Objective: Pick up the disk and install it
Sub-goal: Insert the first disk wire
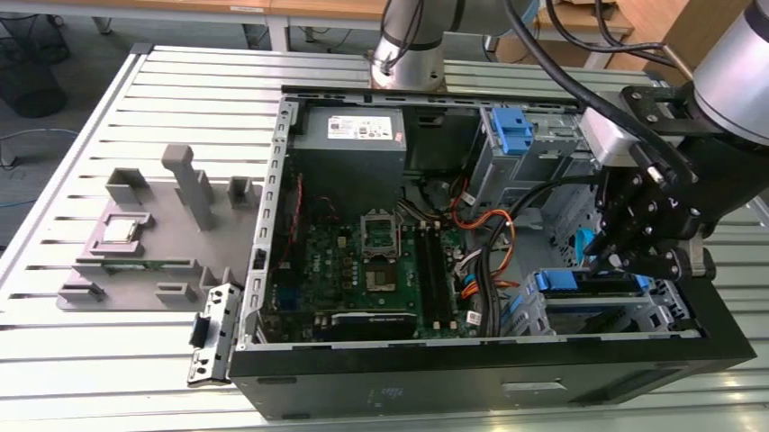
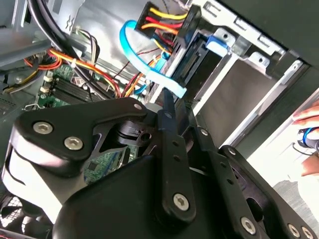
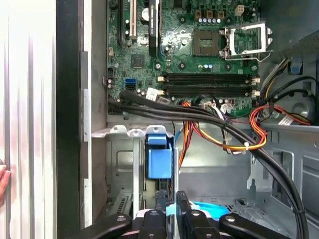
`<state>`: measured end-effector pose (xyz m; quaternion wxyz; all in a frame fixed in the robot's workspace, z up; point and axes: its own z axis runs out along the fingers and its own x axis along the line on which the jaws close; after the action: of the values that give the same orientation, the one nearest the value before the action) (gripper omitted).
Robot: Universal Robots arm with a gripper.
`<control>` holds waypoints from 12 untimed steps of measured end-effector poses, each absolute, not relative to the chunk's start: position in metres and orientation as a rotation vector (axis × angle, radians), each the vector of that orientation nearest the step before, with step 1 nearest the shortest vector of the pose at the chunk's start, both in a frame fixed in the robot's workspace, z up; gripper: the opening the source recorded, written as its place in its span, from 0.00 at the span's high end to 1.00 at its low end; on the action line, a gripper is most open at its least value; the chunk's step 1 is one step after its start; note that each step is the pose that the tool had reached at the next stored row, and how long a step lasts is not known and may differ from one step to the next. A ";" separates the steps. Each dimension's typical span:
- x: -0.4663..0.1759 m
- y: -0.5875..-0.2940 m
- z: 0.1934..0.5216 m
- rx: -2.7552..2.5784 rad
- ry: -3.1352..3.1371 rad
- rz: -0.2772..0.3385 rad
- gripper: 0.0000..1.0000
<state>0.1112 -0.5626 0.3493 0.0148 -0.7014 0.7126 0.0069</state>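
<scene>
The disk stands on edge in the lower drive cage at the exterior view's right end of the open computer case. Its blue plastic rail faces up. In the first wrist view the disk shows as a blue block sitting in the grey metal bay. My gripper hangs right over that bay, just above the disk. My gripper has its two black fingers close together, with nothing seen clamped between them. A light-blue flat cable runs past one fingertip.
A bare blue bracket sits in the upper cage. Orange, yellow and black cable bundles cross between motherboard and bays. A grey fixture plate lies on the slatted table. A person's hand is outside the case wall.
</scene>
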 end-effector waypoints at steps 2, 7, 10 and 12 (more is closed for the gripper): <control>0.114 -0.562 0.349 -2.178 2.223 0.021 0.76; 0.119 -0.562 0.349 -2.149 2.251 0.020 0.76; 0.120 -0.561 0.349 -2.116 2.281 0.020 0.76; 0.121 -0.561 0.349 -2.101 2.295 0.019 0.76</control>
<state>0.1207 -0.5608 0.3485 0.0150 -0.6753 0.7374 0.0062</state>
